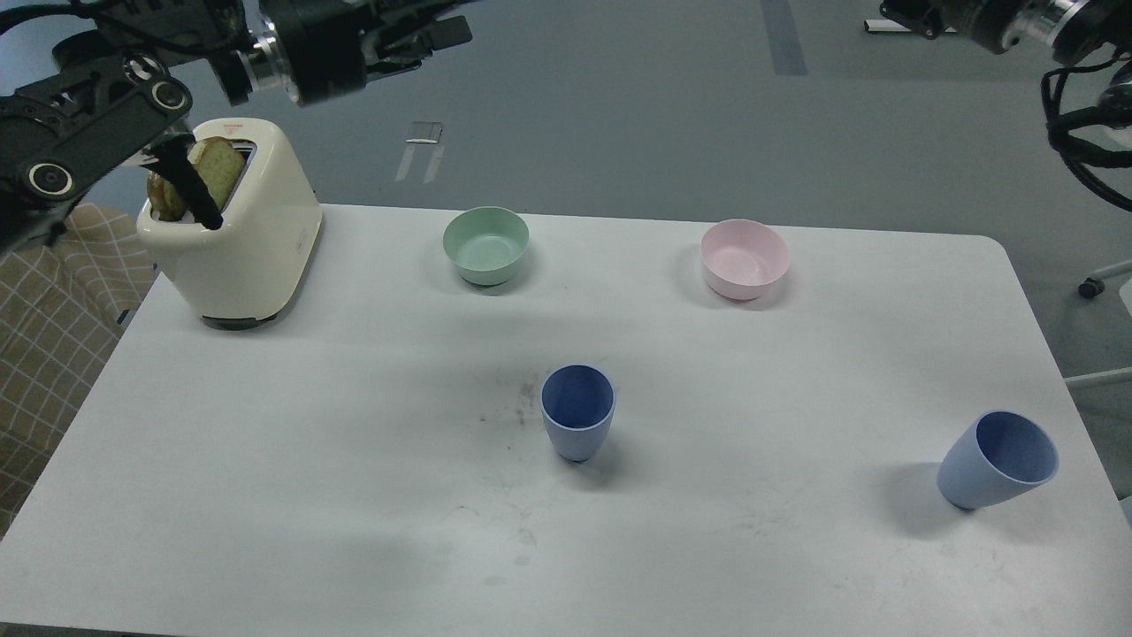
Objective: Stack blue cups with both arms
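Left gripper [442, 35]: seen at the top of the view, raised over the floor beyond the table's far edge; dark and partly end-on, so the spread of its fingers cannot be told; nothing is seen held.
Right gripper [902, 19]: seen at the top right edge, largely cut off by the frame; whether it is wide or narrow cannot be told; nothing is seen held.
Middle cup [577, 413]: stood upright, mouth up, on the table [265, 460]; placed well below and to the right of the left gripper, well below and to the left of the right gripper; apart from both.
Right cup [998, 459]: placed near the table's right edge, well below the right gripper; its mouth appears tipped toward the right; whether that is a true tilt or the view's angle cannot be told.
Cups, relation: well apart from one another; not stacked.
Green bowl [485, 245]: set upright at the far side of the table, below and just right of the left gripper.
Pink bowl [745, 257]: set upright at the far side, below and left of the right gripper; well apart from the green bowl.
Toaster [234, 230]: cream, at the far left corner, below and left of the left gripper; toast [217, 168] is seen in its slots.
Cloth [53, 310]: checked, seen off the table's left edge.
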You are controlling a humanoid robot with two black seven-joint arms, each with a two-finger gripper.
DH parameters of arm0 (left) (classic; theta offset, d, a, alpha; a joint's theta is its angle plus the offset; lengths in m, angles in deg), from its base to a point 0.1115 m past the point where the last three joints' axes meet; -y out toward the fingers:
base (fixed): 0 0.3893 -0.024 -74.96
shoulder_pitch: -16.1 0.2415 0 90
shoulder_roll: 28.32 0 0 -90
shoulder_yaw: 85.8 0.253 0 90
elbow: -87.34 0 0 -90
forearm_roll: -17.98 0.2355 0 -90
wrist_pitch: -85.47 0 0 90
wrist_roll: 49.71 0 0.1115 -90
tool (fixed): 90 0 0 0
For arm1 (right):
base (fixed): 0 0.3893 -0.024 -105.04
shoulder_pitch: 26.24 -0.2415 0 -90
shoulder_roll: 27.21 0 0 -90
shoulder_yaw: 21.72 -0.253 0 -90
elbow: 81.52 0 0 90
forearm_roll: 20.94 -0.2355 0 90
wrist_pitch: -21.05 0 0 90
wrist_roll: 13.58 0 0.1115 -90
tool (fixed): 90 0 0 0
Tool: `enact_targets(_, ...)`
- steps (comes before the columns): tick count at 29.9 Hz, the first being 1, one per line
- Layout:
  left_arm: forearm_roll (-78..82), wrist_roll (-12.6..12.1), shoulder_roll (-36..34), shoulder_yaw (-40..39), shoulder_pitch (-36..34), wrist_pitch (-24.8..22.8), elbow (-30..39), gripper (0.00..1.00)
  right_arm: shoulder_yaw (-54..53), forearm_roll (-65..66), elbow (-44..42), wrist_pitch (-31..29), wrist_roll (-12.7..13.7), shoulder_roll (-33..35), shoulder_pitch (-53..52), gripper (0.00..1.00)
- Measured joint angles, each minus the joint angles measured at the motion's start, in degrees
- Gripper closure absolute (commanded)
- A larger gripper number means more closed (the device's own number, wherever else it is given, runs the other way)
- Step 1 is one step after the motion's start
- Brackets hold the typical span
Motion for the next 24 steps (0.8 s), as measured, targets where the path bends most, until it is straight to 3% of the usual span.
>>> enact_targets(4,-6.6,0.0,2.3,-0.1,2.1,0.0,-2.0,0.03,3.1,3.8,8.0,0.0,0.0,10.2,0.3,0.00)
enact_targets(13,-7.5,0.0,5.6,-0.2,3.6,0.0,-2.2,0.03,4.5,31.8,25.8,0.0,0.0,32.9,1.6,0.00)
enact_targets(19,-7.5,0.0,7.4,-0.2,3.6,0.0,-2.2,0.03,4.6,49.4,34.1,0.0,0.0,43.3,3.9,0.00)
enact_targets(24,-7.5,0.0,8.1,-0.2,3.7,0.0,-2.0,0.03,4.9,61.1,38.6,0.0,0.0,47.5,6.5,0.00)
